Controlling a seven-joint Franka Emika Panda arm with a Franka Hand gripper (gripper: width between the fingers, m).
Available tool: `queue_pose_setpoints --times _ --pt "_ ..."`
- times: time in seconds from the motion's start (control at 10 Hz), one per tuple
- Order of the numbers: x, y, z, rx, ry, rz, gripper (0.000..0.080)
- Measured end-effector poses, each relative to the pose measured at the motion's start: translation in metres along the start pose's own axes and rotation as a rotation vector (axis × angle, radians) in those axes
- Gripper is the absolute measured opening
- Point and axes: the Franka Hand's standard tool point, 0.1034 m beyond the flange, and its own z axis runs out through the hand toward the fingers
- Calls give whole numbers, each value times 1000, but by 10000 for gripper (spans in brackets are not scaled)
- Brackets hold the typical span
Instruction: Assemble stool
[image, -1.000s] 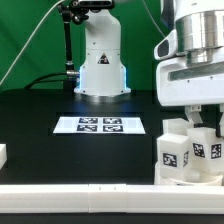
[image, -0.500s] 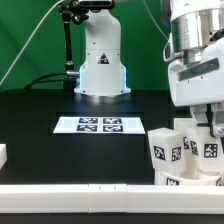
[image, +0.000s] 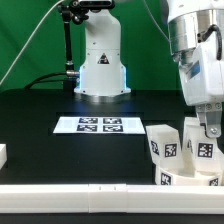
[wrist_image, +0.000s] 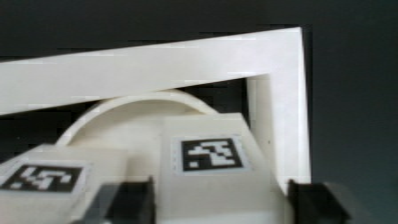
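A black desk (image: 60, 105) fills the scene, backed by a green curtain, with the white base of the Panda arm (image: 100, 60) standing at its far edge and a black cable running off toward the exterior view's left. A long white border rail (image: 70, 192) runs along the near edge, and in the wrist view the rails meet in a corner (wrist_image: 267, 60). The flat marker board (image: 100, 125) lies mid-desk, untouched.

The stool is judged well under way but not finished. At the exterior view's right, against the rail, chunky white legs stand upright above the round seat (wrist_image: 151, 105), whose curved rim shows in both views; one leg (image: 162, 148) stands free, and whether it is fully seated cannot be told. A second leg (image: 203, 150) sits between the fingers of the claw (image: 205, 133), which looks clamped on it from above, fingers flanking its tagged top in the wrist view. How many legs are fitted in all is hidden by the arm and the frame edge.

The end of the white border's side rail shows at the exterior view's left edge.
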Motion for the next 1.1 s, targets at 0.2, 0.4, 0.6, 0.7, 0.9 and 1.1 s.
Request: queue_pose_setpoints --times 0.2,0.4,0.6,0.7,0.9,1.1 --pt "-1 -2 -1 -23 -4 -84 599" --pt "-7 -8 -8 -36 -22 -146 639" --pt "-6 -15 -16 -20 -30 -310 647" --pt "-6 -14 -15 -20 -27 -384 649" --pt "-5 -14 -15 -20 -26 -519 649" --pt "-8 -14 -15 -32 -11 -719 649"
